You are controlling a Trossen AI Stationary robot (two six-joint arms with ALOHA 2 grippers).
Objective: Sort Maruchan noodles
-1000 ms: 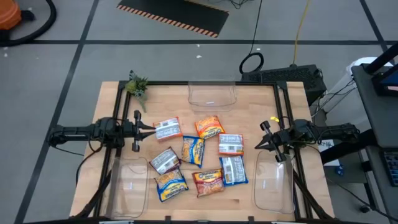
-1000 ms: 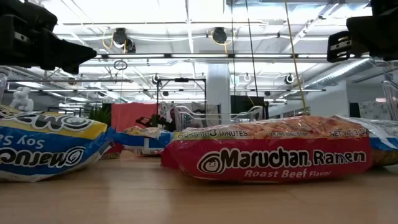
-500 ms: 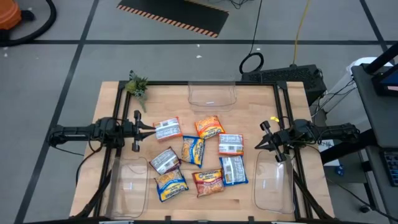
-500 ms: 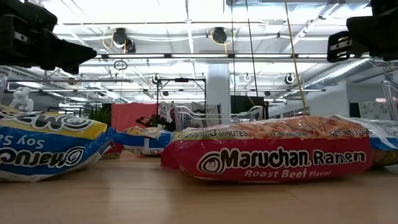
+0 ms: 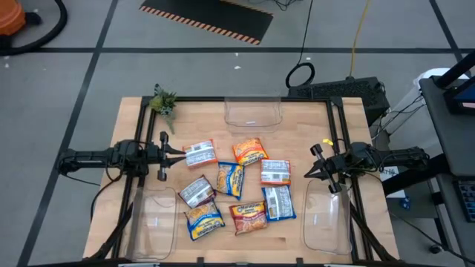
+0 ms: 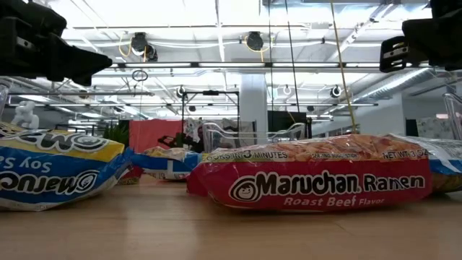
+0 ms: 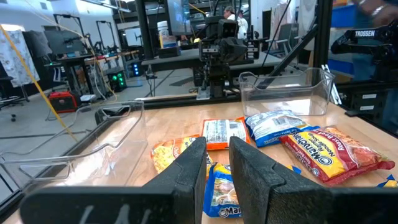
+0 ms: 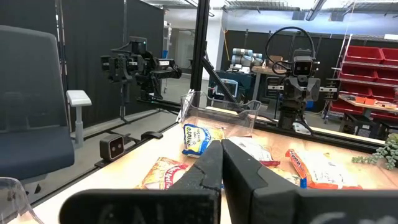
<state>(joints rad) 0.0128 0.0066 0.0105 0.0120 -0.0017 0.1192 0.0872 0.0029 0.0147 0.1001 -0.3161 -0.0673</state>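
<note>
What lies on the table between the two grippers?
In the high view, the Maruchan noodles lie scattered between the left gripper and right gripper.

A grey floor crossed by dark lines and a hazard-striped mat surrounds the table, while red shelving and black curtains stand beyond.

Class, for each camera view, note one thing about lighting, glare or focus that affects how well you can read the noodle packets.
High view: even light, packets small, labels unreadable. Low view: bright ceiling lights behind; the red Roast Beef packet is sharp and its label reads clearly. Left wrist view: the left pincer looms dark, hiding some packets. Right wrist view: the clear bin catches glare.
</note>
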